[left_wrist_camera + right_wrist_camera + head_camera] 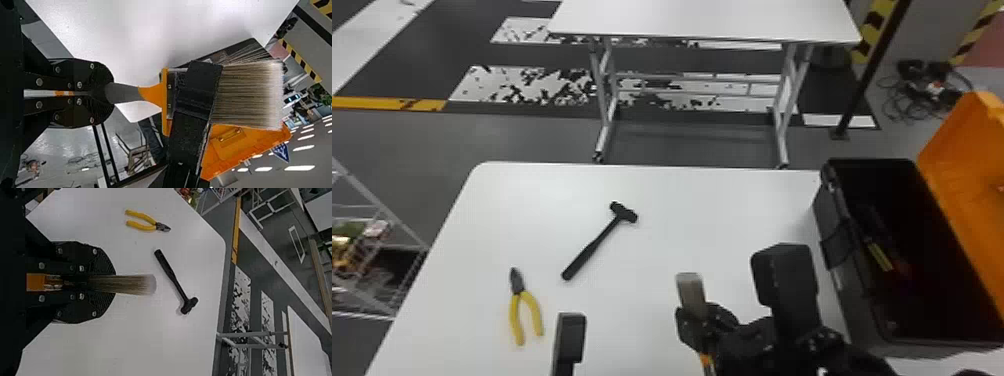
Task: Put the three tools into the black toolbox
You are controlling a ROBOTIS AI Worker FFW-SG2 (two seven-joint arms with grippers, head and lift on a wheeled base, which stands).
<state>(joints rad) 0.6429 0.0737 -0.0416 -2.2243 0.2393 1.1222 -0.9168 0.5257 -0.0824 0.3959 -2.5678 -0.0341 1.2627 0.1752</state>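
Pliers [516,320] lie on the left of the white bench [732,210], yellow handles toward the robot. Farther in and to their right is the black hammer [590,252]. The left arm [569,340] rises from the bottom edge, mostly cut off; its claw [102,93] is closed on the paintbrush [692,295] by the handle, whose lower part the head view cuts off. The right claw [701,317] comes in from the lower right over the bench, clamped across the brush near the base of the bristles, hiding part of it. On the right stands the open black toolbox [832,215], its dark inside holding a yellow-marked item too dim to make out. Its orange lid [962,185] is cut off by the edge. Behind, a blue sign [280,152] carries small white marks.
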